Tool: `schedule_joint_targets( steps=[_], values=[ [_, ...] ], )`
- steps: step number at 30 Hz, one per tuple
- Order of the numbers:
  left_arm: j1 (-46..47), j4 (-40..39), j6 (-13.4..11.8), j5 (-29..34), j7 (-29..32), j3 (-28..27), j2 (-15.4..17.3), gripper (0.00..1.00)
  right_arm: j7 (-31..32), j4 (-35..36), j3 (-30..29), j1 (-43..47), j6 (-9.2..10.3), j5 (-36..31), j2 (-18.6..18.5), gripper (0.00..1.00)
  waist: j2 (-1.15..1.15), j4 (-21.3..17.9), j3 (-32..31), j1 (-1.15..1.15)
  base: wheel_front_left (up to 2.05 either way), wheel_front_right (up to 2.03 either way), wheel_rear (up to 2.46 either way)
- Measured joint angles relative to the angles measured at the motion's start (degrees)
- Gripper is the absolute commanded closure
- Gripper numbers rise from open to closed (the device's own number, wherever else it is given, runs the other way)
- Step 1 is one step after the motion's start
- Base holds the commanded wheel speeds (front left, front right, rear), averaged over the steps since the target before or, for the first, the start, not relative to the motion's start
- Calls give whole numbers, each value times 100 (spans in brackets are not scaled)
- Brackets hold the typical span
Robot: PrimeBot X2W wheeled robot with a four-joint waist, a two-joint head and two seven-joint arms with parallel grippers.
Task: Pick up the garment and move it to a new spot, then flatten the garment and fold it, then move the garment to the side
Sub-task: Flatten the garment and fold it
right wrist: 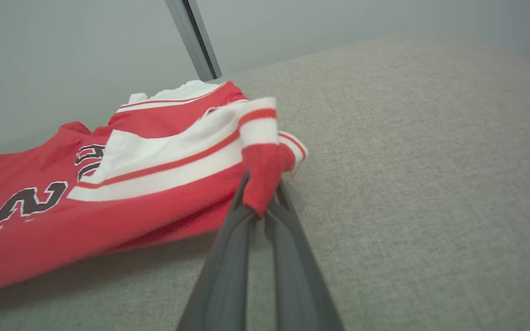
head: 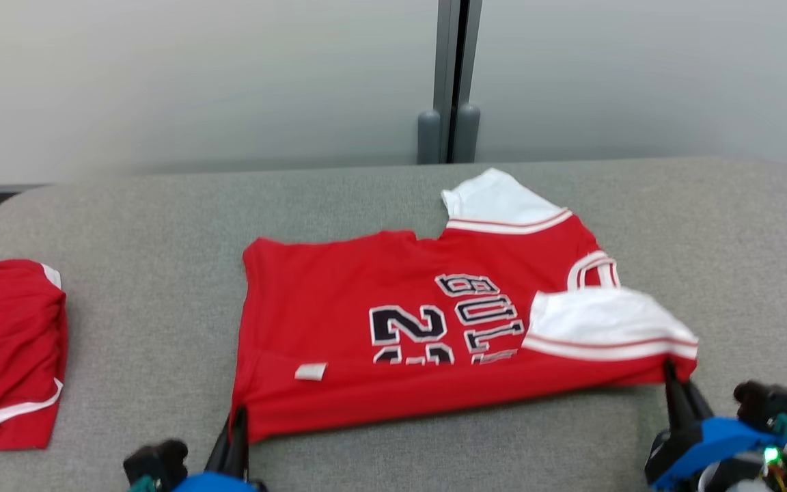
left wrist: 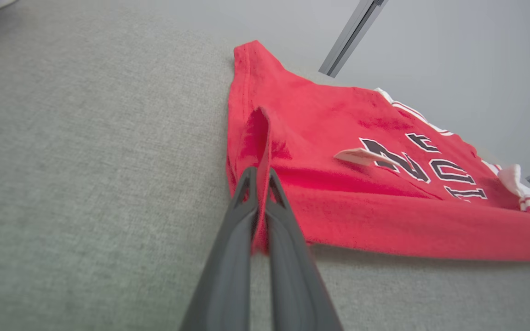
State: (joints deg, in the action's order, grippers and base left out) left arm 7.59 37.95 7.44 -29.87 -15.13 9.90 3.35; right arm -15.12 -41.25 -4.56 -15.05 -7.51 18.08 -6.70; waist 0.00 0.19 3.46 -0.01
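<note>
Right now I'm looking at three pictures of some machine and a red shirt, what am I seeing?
It is a wheeled robot with two arms, each ending in a two-fingered gripper. The wide picture comes from a camera on its head; the other two come from cameras on its wrists, looking along the grippers. On the grey surface lies a red jersey, partly folded, and further left a second red garment. The left gripper is shut on the jersey's near left corner, the right gripper on its near right corner.
</note>
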Motion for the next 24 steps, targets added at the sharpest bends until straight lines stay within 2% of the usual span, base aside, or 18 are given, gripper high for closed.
schedule_joint_targets(
  steps=[8, 9, 10, 14, 19, 24],
  values=[
    [-617, 116, 0, 145, 0, -237, -23, 100, 0, 79, 626, 721, 1, 320, -2, 100, 0, -72, -334, -1, 0, 0, 0],
    [-643, 110, 0, 193, 0, -254, -27, 60, 1, 43, 673, 755, 1, 338, -11, 0, 0, -69, -327, -1, 0, 0, 0],
    [-645, 89, 0, 226, 0, -279, -34, 0, 0, 38, 686, 771, 1, 372, -21, 0, -1, -65, -310, -1, 0, 0, 0],
    [-558, -22, -1, 422, 0, -393, -34, 0, 0, 196, 645, 692, 2, 360, -133, 0, 0, -53, -146, 0, 0, 0, 0],
    [38, -202, -92, 625, -1, -525, -36, 0, -1, 482, 523, 186, 2, 112, -221, 0, 0, -64, 210, 2, 0, 0, 0],
    [911, 191, -136, 837, 0, -448, -37, 0, -1, 568, 565, -436, 2, -27, -202, 0, 0, -112, 620, 2, 0, 0, 0]
  ],
)
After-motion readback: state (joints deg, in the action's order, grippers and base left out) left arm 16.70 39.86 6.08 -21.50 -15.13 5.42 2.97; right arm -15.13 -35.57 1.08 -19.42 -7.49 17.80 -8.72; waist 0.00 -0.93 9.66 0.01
